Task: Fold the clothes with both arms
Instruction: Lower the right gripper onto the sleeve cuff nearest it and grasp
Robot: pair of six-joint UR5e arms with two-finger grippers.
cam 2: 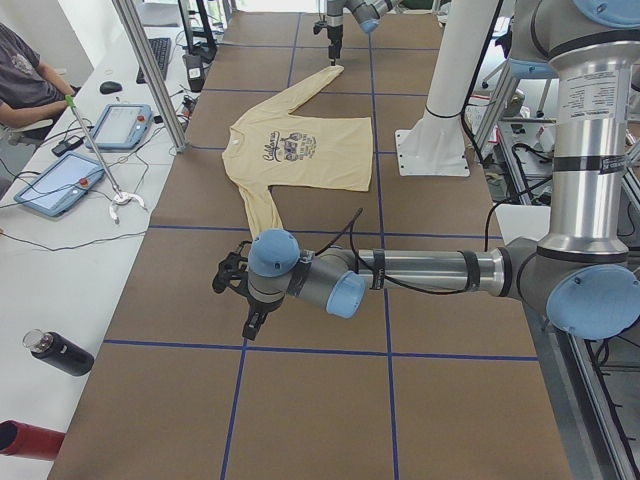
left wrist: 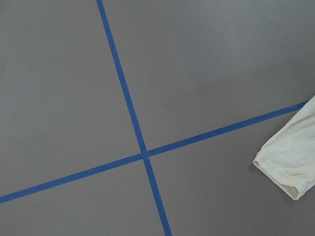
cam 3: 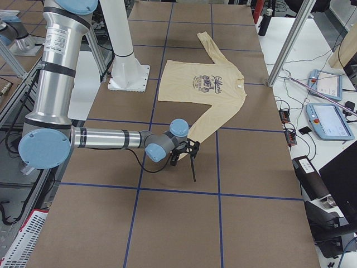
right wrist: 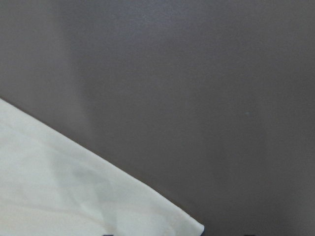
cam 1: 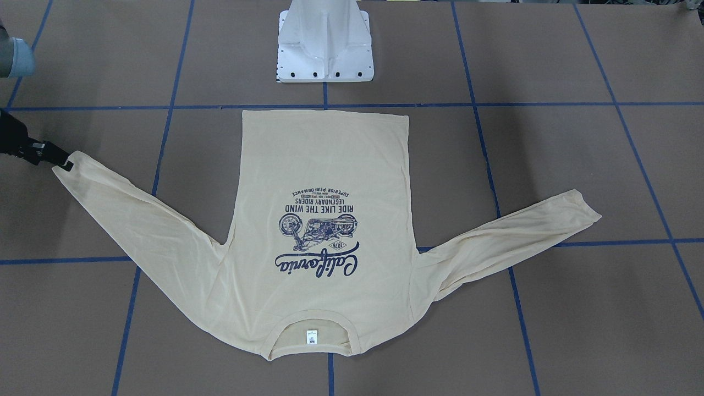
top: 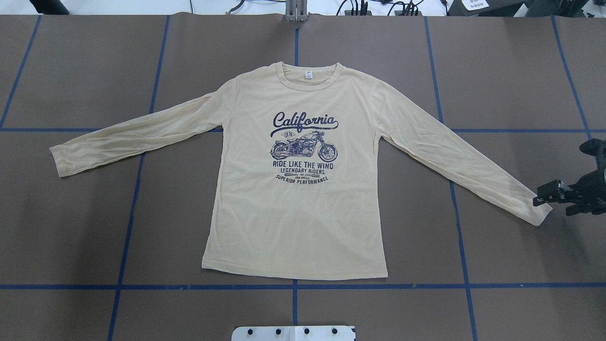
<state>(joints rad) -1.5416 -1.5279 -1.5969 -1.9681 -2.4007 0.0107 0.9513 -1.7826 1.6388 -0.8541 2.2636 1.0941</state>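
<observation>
The pale yellow-beige long-sleeved shirt (top: 298,208) lies flat and print-up on the brown table, both sleeves spread outward. My right gripper (top: 544,196) hangs low at the tip of the right sleeve cuff (top: 537,213), also seen at the left edge of the front-facing view (cam 1: 61,161). Its fingers stand apart, open, and the cuff corner (right wrist: 187,223) lies flat below them. My left gripper (cam 2: 240,305) shows only in the side view, hovering just past the left sleeve cuff (left wrist: 290,162). It is open.
The white pedestal base (cam 1: 325,55) stands behind the shirt's hem. Blue tape lines (left wrist: 142,152) grid the table. Along the operators' side are tablets (cam 2: 60,182), a dark bottle (cam 2: 60,352), metal posts (cam 2: 150,70) and a seated person (cam 2: 25,85).
</observation>
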